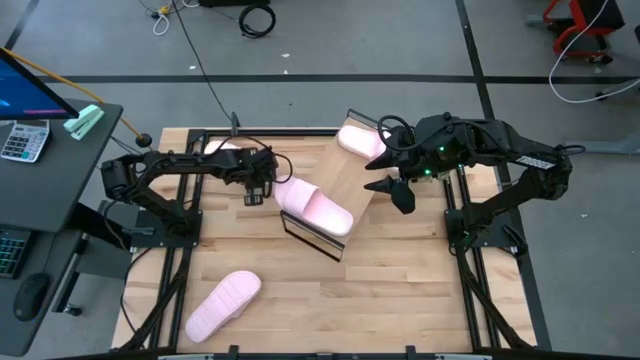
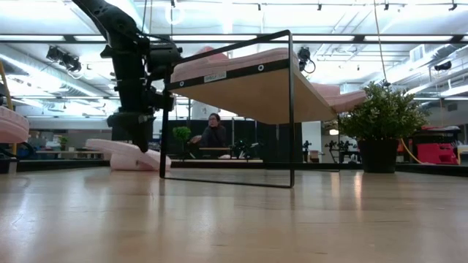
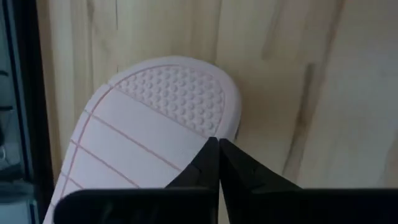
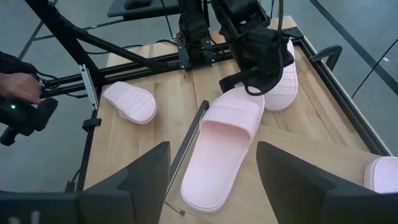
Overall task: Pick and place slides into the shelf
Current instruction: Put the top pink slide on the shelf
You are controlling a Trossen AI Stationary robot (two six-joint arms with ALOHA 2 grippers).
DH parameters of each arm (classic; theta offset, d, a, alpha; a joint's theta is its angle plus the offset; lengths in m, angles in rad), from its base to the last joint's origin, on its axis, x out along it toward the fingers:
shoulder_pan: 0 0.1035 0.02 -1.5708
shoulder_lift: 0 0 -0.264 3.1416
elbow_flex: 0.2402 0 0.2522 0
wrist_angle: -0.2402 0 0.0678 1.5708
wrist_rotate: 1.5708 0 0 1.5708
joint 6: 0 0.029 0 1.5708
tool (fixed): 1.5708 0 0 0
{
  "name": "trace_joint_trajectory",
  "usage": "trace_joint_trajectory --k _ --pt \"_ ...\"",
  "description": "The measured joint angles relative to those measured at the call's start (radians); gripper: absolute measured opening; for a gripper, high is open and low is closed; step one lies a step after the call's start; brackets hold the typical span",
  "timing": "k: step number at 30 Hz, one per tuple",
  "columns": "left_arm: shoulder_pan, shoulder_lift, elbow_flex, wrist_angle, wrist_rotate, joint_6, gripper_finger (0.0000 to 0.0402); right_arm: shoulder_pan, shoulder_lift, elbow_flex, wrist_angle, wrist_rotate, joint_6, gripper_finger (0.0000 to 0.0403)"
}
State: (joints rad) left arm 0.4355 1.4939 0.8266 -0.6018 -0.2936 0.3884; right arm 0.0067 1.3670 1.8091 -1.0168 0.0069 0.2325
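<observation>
Pink foam slide [image 1: 314, 207] lies on the tilted shelf [image 1: 345, 165]. Your left gripper [image 1: 259, 186] sits at its toe, fingers clenched together, seemingly holding nothing. Nudge gently so the slide seats squarely. Your right gripper [image 1: 392, 190] hovers nearby, fingers spread and empty.

Pale pink slides [image 4: 219, 144] with dimpled, line-grooved soles; light wood shelf [image 1: 340, 170] on black wire frame
</observation>
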Motion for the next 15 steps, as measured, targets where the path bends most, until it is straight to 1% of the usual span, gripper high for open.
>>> trace_joint_trajectory --k 6,10,13,15 --pt "0.007 -0.004 0.059 -0.045 -0.029 -0.002 0.0007 -0.009 0.0 0.0 0.0 0.0 -0.001 0.0244" --pt "0.011 -0.01 0.098 -0.046 -0.1 0.023 0.0011 -0.02 0.0 0.0 0.0 0.0 0.0 0.0244" --pt "0.033 -0.015 0.124 -0.068 -0.104 0.034 0.0007 -0.02 0.0 0.0 0.0 0.0 0.0 0.0244" --pt "0.054 -0.015 0.146 -0.146 -0.079 0.011 0.0007 -0.02 0.0 0.0 0.0 0.0 -0.001 0.0244"
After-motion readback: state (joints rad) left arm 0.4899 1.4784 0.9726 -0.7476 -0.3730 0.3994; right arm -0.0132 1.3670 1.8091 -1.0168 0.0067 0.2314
